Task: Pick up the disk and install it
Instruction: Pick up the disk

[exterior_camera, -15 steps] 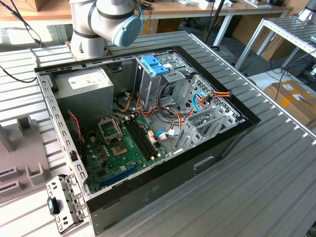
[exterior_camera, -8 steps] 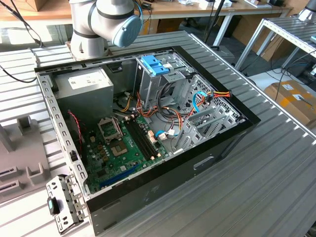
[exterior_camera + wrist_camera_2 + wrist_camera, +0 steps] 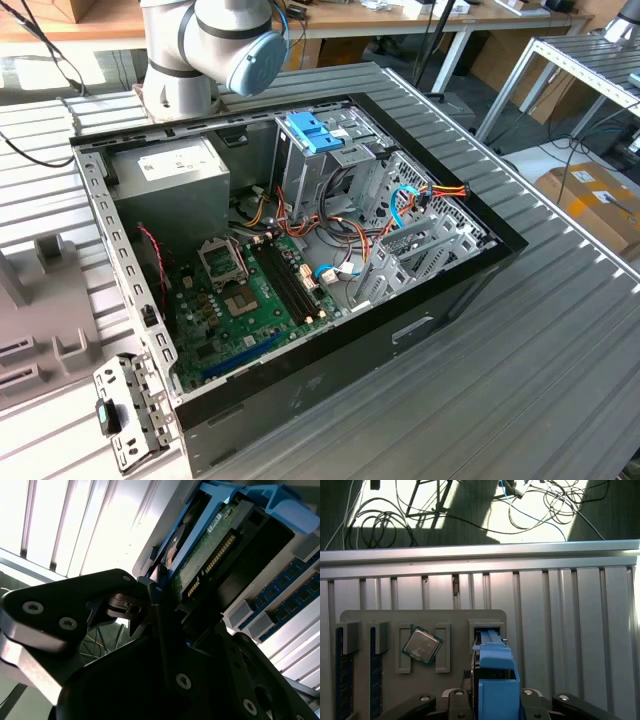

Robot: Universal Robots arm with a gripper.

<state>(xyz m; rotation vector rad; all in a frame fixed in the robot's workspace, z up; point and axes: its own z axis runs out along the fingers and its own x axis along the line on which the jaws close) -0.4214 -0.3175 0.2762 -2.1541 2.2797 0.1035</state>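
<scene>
One disk (image 3: 495, 672) stands on edge in a slot of the grey fixture plate (image 3: 380, 617), with the claw (image 3: 492, 705) astride it. Whether the claw is pressed onto the disk or merely around it cannot be told.

In the first wrist view the disk's blue side rails and blue end bracket face the camera. In the second wrist view its green circuit board (image 3: 207, 547), with a row of contacts, is exposed on one face. On the same plate, apart from the disk, a processor chip (image 3: 422, 646) lies in its own recess and memory modules (image 3: 344, 680) sit in slots.

Handling, as judged: a rigid, fairly dense metal body, smooth on its flats and sensitive to knocks. Hold is best taken across the plastic rails or bare metal edges, clear of the board and contacts.

Surface: a ribbed aluminium table (image 3: 520, 380). In the exterior view the open computer case (image 3: 330, 390) occupies the centre of the frame. Its light-blue drive tray (image 3: 315, 130) is at upper centre, the arm's base (image 3: 200, 50) at upper left, and the fixture plate at the left edge. Cables (image 3: 375, 525) lie on the floor (image 3: 470, 510) beyond the table's edge.
</scene>
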